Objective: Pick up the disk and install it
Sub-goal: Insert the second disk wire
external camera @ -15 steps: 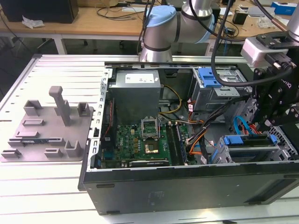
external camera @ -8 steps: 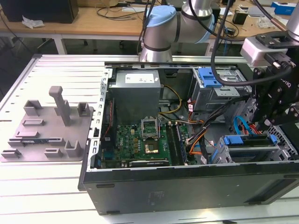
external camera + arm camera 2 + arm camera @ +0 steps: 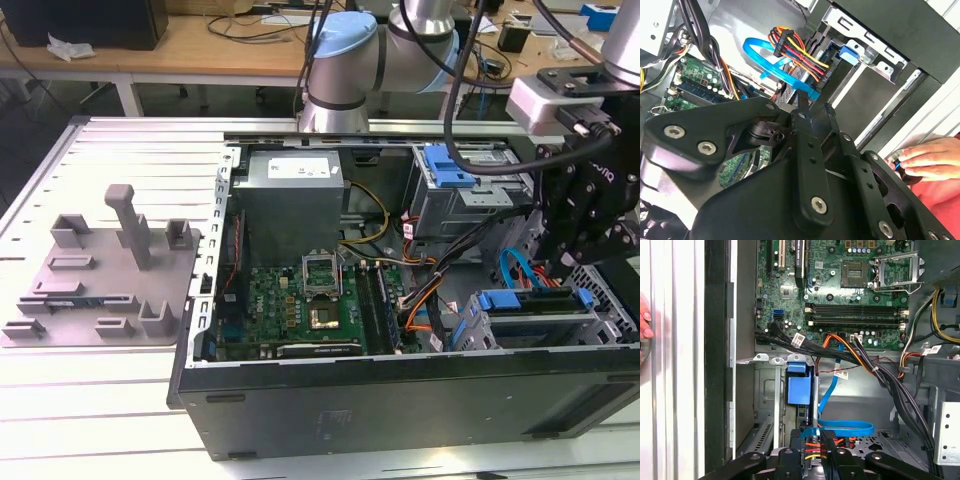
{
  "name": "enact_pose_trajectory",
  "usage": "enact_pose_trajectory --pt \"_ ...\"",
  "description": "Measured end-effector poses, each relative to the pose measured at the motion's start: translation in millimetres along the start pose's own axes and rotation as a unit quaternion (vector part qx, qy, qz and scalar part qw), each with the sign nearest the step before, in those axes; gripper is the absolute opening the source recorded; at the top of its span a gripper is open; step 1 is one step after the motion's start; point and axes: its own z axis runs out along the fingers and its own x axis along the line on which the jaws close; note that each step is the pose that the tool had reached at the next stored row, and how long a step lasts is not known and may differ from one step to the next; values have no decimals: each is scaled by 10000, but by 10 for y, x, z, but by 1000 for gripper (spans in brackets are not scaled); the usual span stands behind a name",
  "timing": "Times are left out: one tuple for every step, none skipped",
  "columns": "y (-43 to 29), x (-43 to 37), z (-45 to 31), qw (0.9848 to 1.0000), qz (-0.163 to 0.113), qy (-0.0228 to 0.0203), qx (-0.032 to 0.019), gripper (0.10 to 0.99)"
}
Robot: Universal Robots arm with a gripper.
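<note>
I hang inside the open case [image 3: 400,405], at the exterior view's right end, with my gripper [image 3: 563,268] low over the drive bay. It is part open, and I cannot see that it holds anything.

The disk [image 3: 535,304] sits in that bay just under me. Its blue bracket runs along the top edge, with the grey bay frame around it. In the first wrist view a blue bracket [image 3: 799,389] stands in the bay's slot, which I take to be the disk's own end. My gripper [image 3: 812,437] is close beside it.

A flat blue cable [image 3: 845,429] loops right across my gripper's tip, touching or nearly so. A bundle of red, yellow and black wires [image 3: 800,47] ends in a plug just beyond it.

The motherboard [image 3: 300,300] lies well apart from me, toward the exterior view's left. Outside the case on that side, a grey fixture plate [image 3: 100,270] rests on the table [image 3: 100,425].

A person's hand [image 3: 930,157] rests outside the case wall — near me, but not touching me.
</note>
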Motion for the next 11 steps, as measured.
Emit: enact_pose_trajectory --pt "6 -2 0 10000 0 9 0 298" --pt "10 -3 -1 10000 -1 16 0 298" --pt "13 -3 0 10000 -1 19 -1 298" --pt "16 -4 -1 10000 -1 22 -1 298" --pt "18 -4 -1 10000 -1 26 -1 298" --pt "21 -4 -1 10000 -1 28 -1 298" --pt "24 -5 -1 10000 -1 32 -1 298" --pt "26 -5 -2 10000 -1 34 -1 298" --pt "28 -5 -2 10000 -1 37 -1 298" --pt "32 -6 -2 10000 -1 40 -1 298" --pt "35 -6 -2 10000 -2 43 -1 298"
